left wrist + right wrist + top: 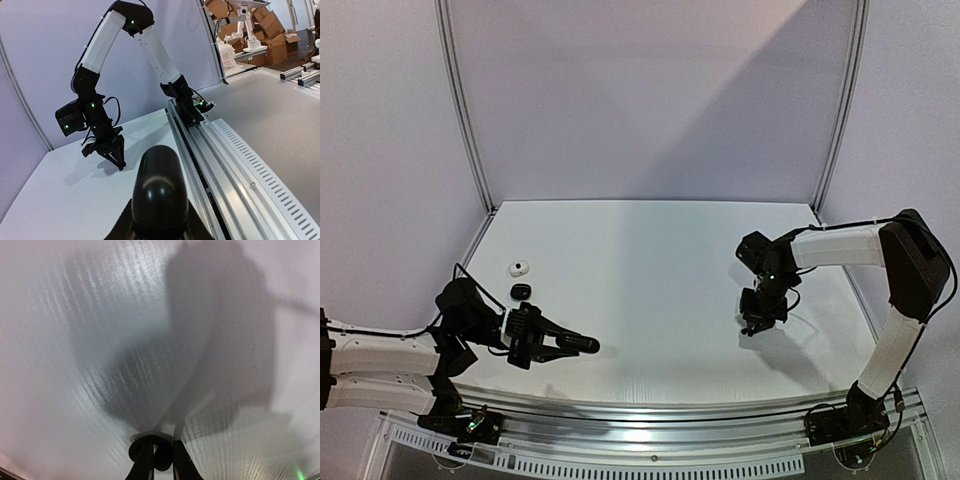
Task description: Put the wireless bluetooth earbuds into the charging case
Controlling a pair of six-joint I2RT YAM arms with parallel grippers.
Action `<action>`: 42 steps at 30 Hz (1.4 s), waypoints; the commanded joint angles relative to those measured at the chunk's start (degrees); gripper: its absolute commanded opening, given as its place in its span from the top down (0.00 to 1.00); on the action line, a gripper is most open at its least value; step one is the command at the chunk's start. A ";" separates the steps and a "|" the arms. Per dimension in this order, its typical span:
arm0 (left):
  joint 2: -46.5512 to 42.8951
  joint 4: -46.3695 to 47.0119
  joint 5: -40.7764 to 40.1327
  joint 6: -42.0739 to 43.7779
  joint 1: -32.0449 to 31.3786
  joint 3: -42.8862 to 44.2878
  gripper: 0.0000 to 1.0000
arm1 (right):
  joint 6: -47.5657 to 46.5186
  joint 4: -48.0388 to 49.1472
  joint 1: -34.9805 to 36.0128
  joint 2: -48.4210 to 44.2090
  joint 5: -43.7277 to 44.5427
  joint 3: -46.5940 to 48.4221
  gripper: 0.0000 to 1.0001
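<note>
R gripper (751, 327) had its jaws nearly together on a small dark bud (162, 458), just above the table (650, 260). The case (160, 185) was well apart to its left, clamped in the L gripper (565, 345), w/ its long axis pointing toward the R arm.

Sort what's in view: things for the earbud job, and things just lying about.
For the job: black charging case, held in the left hand; small dark earbud, apparently, pinched in the right hand.

Lying about: white piece and black piece on the table, untouched, too small to identify; cardboard boxes beyond the rig.
</note>
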 commanded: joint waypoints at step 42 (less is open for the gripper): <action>-0.23 -1.13 -0.63 1.37 0.26 0.98 1.00 | -0.67 -41.01 5.48 14.61 39.33 19.59 1.00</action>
